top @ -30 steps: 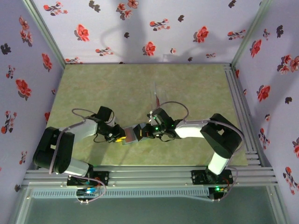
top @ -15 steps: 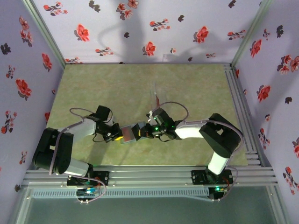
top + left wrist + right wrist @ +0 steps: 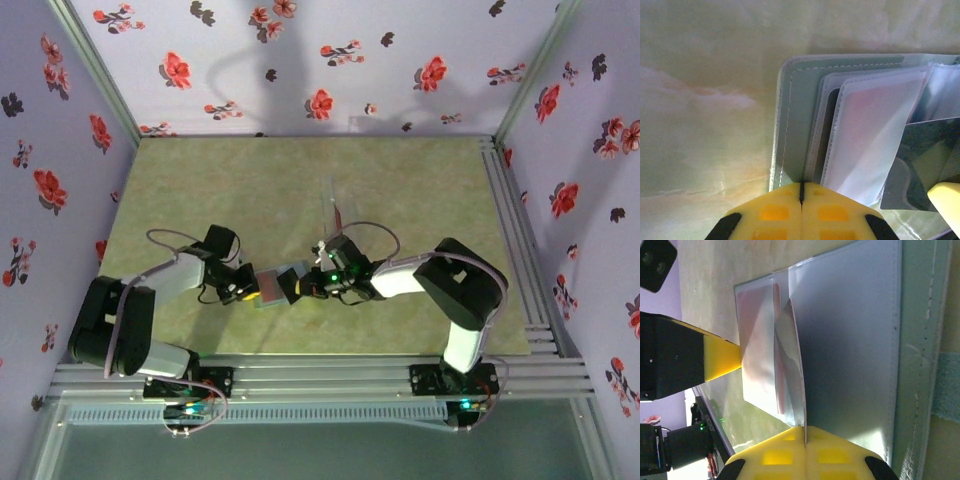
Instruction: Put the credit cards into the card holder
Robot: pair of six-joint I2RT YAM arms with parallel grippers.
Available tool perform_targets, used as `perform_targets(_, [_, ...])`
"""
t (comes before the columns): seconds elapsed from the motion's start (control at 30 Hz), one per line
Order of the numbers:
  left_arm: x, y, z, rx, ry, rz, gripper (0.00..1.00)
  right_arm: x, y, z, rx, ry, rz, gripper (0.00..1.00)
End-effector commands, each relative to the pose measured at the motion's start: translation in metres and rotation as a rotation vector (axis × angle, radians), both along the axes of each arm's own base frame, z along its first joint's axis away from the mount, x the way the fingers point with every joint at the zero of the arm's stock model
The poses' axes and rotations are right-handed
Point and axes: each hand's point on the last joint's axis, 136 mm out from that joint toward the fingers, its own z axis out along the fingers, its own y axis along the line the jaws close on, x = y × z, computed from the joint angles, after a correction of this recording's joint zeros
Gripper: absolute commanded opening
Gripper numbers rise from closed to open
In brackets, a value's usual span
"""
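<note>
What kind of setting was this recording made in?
Probably a staged lab test cell, not a home: floral backdrop walls box in a green tabletop, edged by aluminium frame rails.

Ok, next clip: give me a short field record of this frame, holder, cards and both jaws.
card holder: lying open on the table, clear sleeves showing
reddish card: inside a clear sleeve
dark card: raised over the sleeves
left gripper: jaws shut, tips at the card holder's edge
right gripper: jaws shut on the dark card
</note>
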Motion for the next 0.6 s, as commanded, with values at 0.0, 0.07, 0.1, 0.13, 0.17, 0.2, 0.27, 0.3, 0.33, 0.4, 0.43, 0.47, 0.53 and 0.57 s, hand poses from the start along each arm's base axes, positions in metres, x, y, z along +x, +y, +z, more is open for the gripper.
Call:
perform_targets(0.0, [-0.003, 0.018, 0.004, 0.077, -0.013, 0.03, 0.02, -0.003, -0.003, -0.014, -0.035, 0.043, 0.0, 0.0])
perform_targets(0.07, [-0.001, 0.023, 0.008, 0.086, -0.033, 0.049, 0.01, -0.003, -0.004, -0.017, -0.053, 0.043, 0.005, 0.0])
perform_targets(0.1, [0.0, 0.025, 0.011, 0.089, -0.04, 0.061, 0.0, -0.003, -0.004, -0.017, -0.056, 0.045, 0.007, 0.0])
perform_targets(0.13, [0.0, 0.027, 0.014, 0.088, -0.047, 0.071, 0.0, -0.003, -0.003, -0.017, -0.056, 0.05, 0.008, 0.0])
perform_targets(0.17, [0.001, 0.029, 0.016, 0.089, -0.056, 0.078, 0.0, -0.003, -0.001, -0.016, -0.051, 0.054, 0.009, 0.0])
perform_targets(0.2, [0.001, 0.031, 0.017, 0.091, -0.066, 0.084, 0.0, -0.002, 0.0, -0.015, -0.044, 0.057, 0.013, 0.0])
perform_targets(0.27, [0.003, 0.035, 0.014, 0.107, -0.073, 0.083, 0.0, -0.003, 0.003, -0.015, -0.04, 0.058, 0.023, 0.0])
perform_targets(0.3, [0.003, 0.035, 0.01, 0.112, -0.061, 0.078, 0.0, -0.002, 0.004, -0.016, -0.041, 0.058, 0.026, 0.01])
perform_targets(0.33, [0.004, 0.035, 0.005, 0.112, -0.051, 0.064, 0.0, -0.002, 0.005, -0.017, -0.042, 0.063, 0.03, 0.01])
perform_targets(0.4, [0.008, 0.032, -0.002, 0.11, -0.043, 0.028, 0.01, -0.002, 0.008, -0.018, -0.039, 0.083, 0.032, 0.03])
perform_targets(0.43, [0.009, 0.032, -0.006, 0.114, -0.032, 0.016, 0.01, -0.001, 0.01, -0.017, -0.035, 0.087, 0.029, 0.03])
perform_targets(0.47, [0.011, 0.031, -0.008, 0.116, -0.031, 0.011, 0.01, -0.001, 0.011, -0.017, -0.036, 0.087, 0.027, 0.04])
perform_targets(0.53, [0.016, 0.029, -0.01, 0.111, -0.036, 0.011, 0.0, 0.001, 0.009, -0.018, -0.054, 0.083, 0.018, 0.06])
perform_targets(0.57, [0.018, 0.028, -0.011, 0.106, -0.037, 0.01, 0.0, 0.001, 0.008, -0.019, -0.061, 0.082, 0.014, 0.07])
